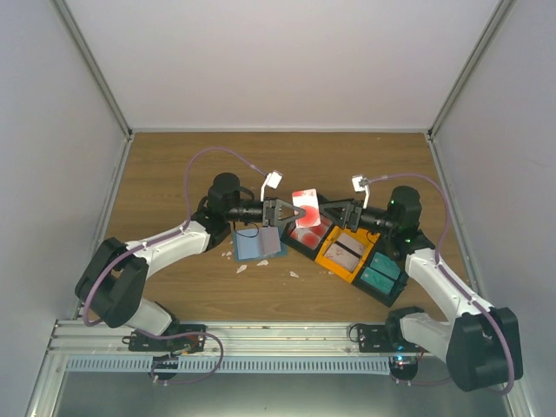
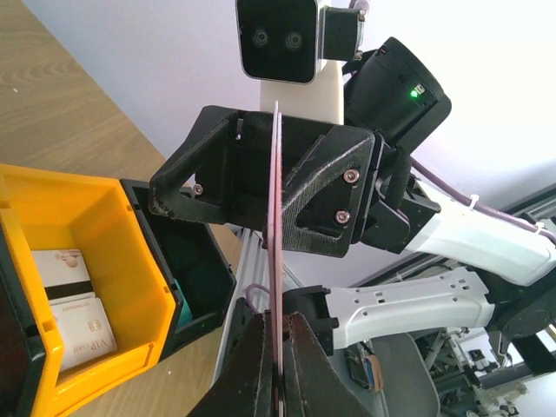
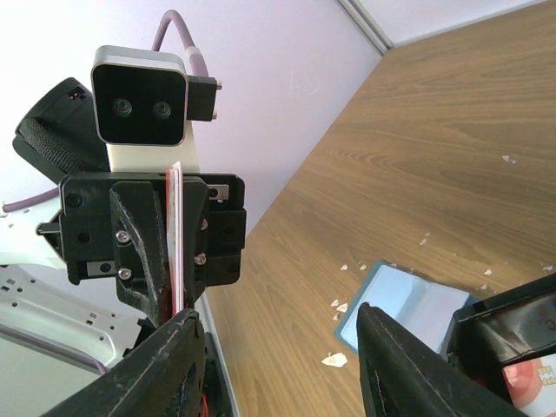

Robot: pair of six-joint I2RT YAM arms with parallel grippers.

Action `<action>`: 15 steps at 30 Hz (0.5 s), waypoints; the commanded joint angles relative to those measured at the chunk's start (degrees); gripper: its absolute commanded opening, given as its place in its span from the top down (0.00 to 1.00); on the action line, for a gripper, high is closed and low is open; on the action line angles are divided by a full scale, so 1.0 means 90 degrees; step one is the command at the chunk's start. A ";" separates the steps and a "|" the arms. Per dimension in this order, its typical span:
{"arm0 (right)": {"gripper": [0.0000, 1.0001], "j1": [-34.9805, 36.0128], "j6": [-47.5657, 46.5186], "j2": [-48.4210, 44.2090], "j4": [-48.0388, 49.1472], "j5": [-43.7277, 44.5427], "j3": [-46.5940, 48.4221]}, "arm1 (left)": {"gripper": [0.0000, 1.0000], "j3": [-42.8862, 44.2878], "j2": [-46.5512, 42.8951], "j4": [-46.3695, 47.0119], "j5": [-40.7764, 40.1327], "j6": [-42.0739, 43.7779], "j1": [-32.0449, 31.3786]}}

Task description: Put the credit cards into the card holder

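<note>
Starting nearest you, the card holder (image 1: 259, 245) lies on the table with no card visibly inside, so by my judgement nothing is stowed yet. Right of the holder, more credit cards (image 2: 82, 326) wait in the orange bin (image 2: 87, 200). Beyond the holder, your left gripper (image 2: 276, 328) pinches one red-and-white card (image 1: 304, 207) aloft, while your right gripper (image 3: 276, 317) faces it, fingers spread wide.

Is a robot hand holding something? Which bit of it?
Yes. The fingers of the left gripper pinch a credit card by one edge. The right gripper is open, holding nothing.
</note>
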 commanded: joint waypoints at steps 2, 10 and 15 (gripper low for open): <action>0.50 0.0148 -0.0179 -0.0119 -0.0038 0.0271 0.0145 | 1.00 0.0103 -0.0056 0.0113 -0.0174 0.0101 0.0021; 0.49 0.0169 -0.0175 -0.0092 0.0058 0.0010 0.0136 | 1.00 0.0122 -0.0028 0.0071 -0.0159 0.0133 0.0032; 0.56 0.0196 -0.0151 -0.0012 0.0141 -0.0099 0.0132 | 1.00 0.0118 -0.0005 0.0126 -0.0117 0.0101 0.0026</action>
